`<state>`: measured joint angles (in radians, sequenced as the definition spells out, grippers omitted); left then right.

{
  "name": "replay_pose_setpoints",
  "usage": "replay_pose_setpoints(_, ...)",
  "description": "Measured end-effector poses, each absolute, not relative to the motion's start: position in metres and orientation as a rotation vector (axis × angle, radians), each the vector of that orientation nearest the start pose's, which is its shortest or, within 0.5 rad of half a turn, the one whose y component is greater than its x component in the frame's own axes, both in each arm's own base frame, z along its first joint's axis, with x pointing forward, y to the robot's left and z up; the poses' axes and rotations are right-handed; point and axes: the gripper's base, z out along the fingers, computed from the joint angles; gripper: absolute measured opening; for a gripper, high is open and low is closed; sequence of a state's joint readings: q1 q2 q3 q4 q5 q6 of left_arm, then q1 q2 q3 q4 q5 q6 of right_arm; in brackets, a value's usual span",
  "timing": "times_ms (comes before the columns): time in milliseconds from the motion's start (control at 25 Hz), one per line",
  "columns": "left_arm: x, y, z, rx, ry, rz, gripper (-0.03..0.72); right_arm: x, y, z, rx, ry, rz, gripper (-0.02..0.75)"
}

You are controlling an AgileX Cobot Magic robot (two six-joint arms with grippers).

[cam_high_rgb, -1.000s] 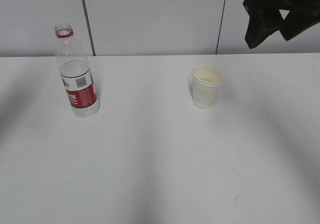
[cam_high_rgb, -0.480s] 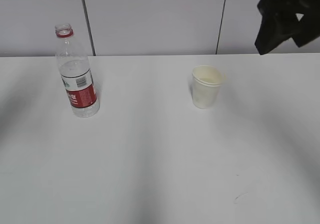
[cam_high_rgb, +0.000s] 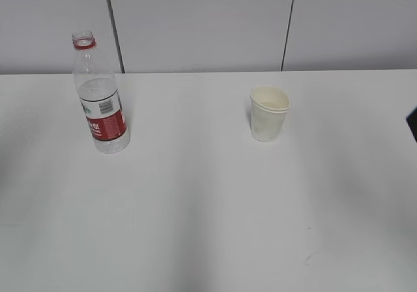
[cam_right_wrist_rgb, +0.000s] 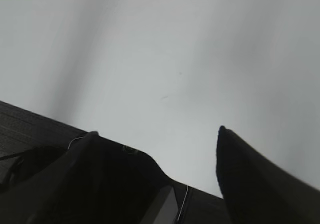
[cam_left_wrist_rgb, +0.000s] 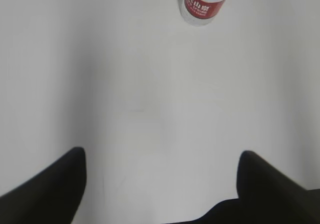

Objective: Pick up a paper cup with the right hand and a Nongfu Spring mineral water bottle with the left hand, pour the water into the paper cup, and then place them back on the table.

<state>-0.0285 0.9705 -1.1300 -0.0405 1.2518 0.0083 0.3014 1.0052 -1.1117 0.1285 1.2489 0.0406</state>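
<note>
Two pincers checked, neither holding anything. Left pincer: black fingers spread wide apart, only bare table between them. Right pincer: likewise spread, nothing gripped, looking down on the table's near edge and a small scuff mark.

Bottle taken as reference. Standing upright on the table, long axis vertical, neck open with a red ring, no cap. Cup well to the right of the bottle, upright, mouth up, standing slightly farther back. Scuff mark far right of the bottle and much nearer the front edge.

Relation for the coming move: in the left wrist view, bottle lies straight ahead of the left pincer and a little to the right of its centre line, well apart, with only the lower body and label in view. Judged to need a forward reach with a slight rightward correction, fingers closing across the upright body. Cup not visible in the right wrist view, so bearing from the right pincer cannot be told. Left arm judged nearer the bottle.

Label: red band below a white band, barcode on the white part. White characters on the red band, too small to read with certainty. Water level in bottle and cup contents unclear.
</note>
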Motion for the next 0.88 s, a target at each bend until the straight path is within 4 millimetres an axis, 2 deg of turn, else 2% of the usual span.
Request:
replay_pose_setpoints(240,0.104,-0.007,0.384,0.047,2.462,-0.065,0.562,0.103,0.044,0.36,-0.327,2.551,0.31,0.529)
replay_pose_setpoints(440,0.062,-0.006,0.358,0.049,2.425,-0.067,0.562,0.066,0.029,0.35,-0.323,2.463,0.265,0.529)
replay_pose_setpoints(680,0.016,-0.004,0.319,0.054,2.343,-0.064,0.562,0.03,0.016,0.325,-0.316,2.387,0.26,0.529)
replay_pose_setpoints(880,-0.011,-0.004,0.294,0.055,2.238,-0.063,0.562,0.007,0.009,0.303,-0.32,2.255,0.267,0.529)
